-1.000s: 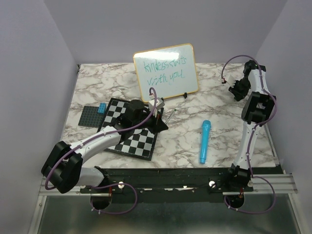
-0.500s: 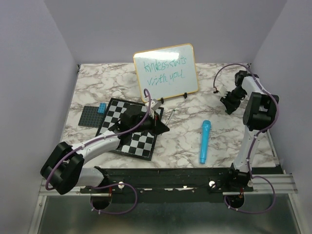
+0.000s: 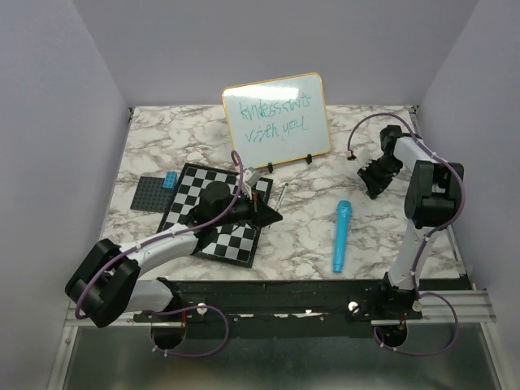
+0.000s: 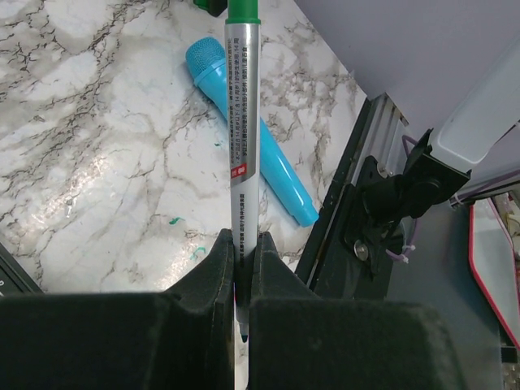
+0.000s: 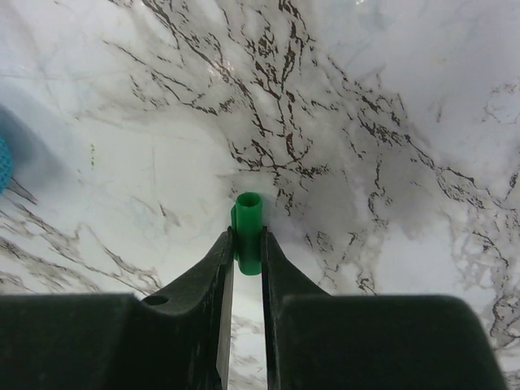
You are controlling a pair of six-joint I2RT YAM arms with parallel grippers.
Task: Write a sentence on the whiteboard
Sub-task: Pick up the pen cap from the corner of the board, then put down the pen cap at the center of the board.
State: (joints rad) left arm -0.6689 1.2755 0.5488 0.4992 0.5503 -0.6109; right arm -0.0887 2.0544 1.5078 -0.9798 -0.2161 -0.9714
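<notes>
Above the marble table (image 3: 309,236) between lilac walls (image 3: 57,122), left pincer (image 4: 242,244) grips a marker (image 4: 242,122), right pincer (image 5: 247,244) a green cap (image 5: 248,218)

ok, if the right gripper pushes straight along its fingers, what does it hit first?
Probably the marble table: the right gripper, shut on the green cap, faces it with nothing between. The blue microphone lies off to one side.

The left arm (image 3: 162,242) and right arm (image 3: 409,244) share one build: smooth white links between bulky, rounded black joints. Thin purple cables (image 3: 382,115) loop out from each black base and run along the links. The fingers (image 4: 215,272) are matte black wedges, and one right finger (image 5: 154,301) has a small round hole. Silver knobs (image 3: 353,306) stud the black rail (image 3: 276,296) at the desk's near edge.
</notes>
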